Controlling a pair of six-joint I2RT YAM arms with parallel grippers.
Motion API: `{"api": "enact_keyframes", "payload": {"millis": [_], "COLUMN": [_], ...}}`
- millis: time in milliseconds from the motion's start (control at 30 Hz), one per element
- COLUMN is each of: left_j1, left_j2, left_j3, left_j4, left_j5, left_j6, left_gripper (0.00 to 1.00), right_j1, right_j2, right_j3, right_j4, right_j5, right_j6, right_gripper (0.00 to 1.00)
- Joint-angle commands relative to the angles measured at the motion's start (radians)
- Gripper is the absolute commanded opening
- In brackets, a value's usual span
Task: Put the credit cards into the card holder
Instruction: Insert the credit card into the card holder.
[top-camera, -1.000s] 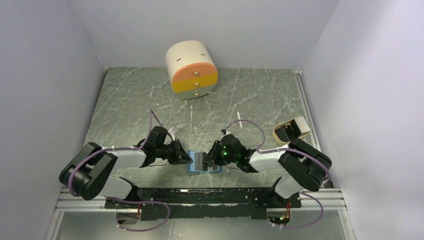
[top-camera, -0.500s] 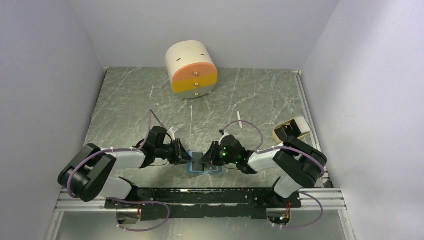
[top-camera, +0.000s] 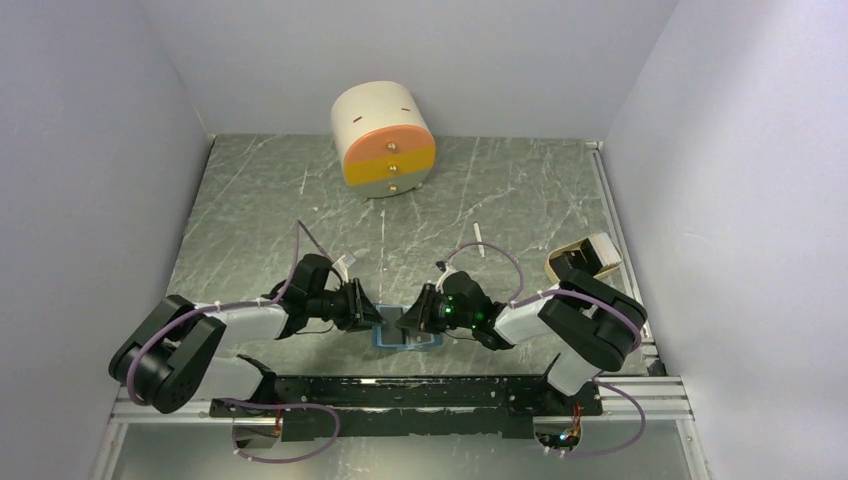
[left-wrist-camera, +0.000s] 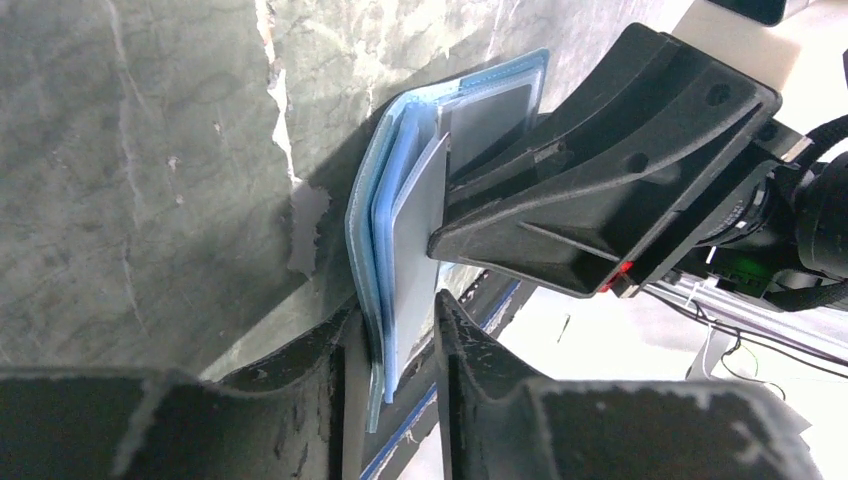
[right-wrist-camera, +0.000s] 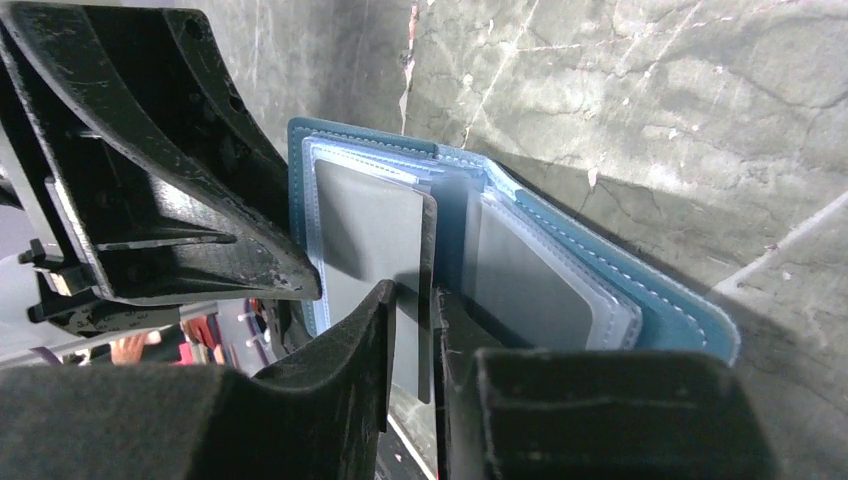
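Observation:
The teal-blue card holder (top-camera: 410, 340) lies open near the table's front edge, between both grippers. My left gripper (top-camera: 374, 316) is shut on its near flap and sleeves (left-wrist-camera: 385, 250), holding them upright in the left wrist view. My right gripper (top-camera: 410, 318) is shut on a thin dark credit card (right-wrist-camera: 428, 250), seen edge-on, with its far end among the light-blue sleeves (right-wrist-camera: 530, 270) of the holder (right-wrist-camera: 680, 320). Grey cards sit in the sleeves. The right gripper's black body (left-wrist-camera: 600, 170) fills the left wrist view, just beyond the holder.
A cream drum-shaped drawer unit with an orange front (top-camera: 385, 140) stands at the back. A beige oval tray (top-camera: 582, 258) sits at the right edge. A small white item (top-camera: 479, 240) lies mid-table. The metal rail (top-camera: 400, 390) runs along the front.
My right gripper has moved a little left with the card, closer to the left gripper. The holder's leaves now stand more upright between them.

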Motion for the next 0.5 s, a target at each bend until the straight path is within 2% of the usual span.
{"api": "enact_keyframes", "payload": {"millis": [0,100,200,333,467], "left_j1": [-0.003,-0.003,-0.005,-0.01,-0.017], "left_j2": [-0.053,-0.072,-0.07,-0.081,-0.097], "left_j3": [0.027,0.013,0.011,-0.003,-0.024], "left_j4": [0.015,0.056,0.069,0.1,0.139], "left_j5": [0.027,0.042,0.052,0.065,0.071], "left_j6": [-0.002,-0.023,-0.032,-0.044,-0.073], "left_gripper": [0.33,0.29,0.25,0.24,0.15], "right_j1": [0.013,0.012,0.011,0.013,0.013], "right_j2": [-0.02,-0.033,-0.03,-0.001,0.027], "right_j3": [-0.012,-0.011,-0.014,-0.018,-0.019], "right_j4": [-0.04,-0.062,-0.045,0.0,0.05], "right_j5": [-0.023,-0.021,-0.02,-0.031,-0.05], "right_j6": [-0.042,-0.052,-0.049,-0.04,-0.029], "right_gripper": [0.2,0.28,0.31,0.24,0.16]}}
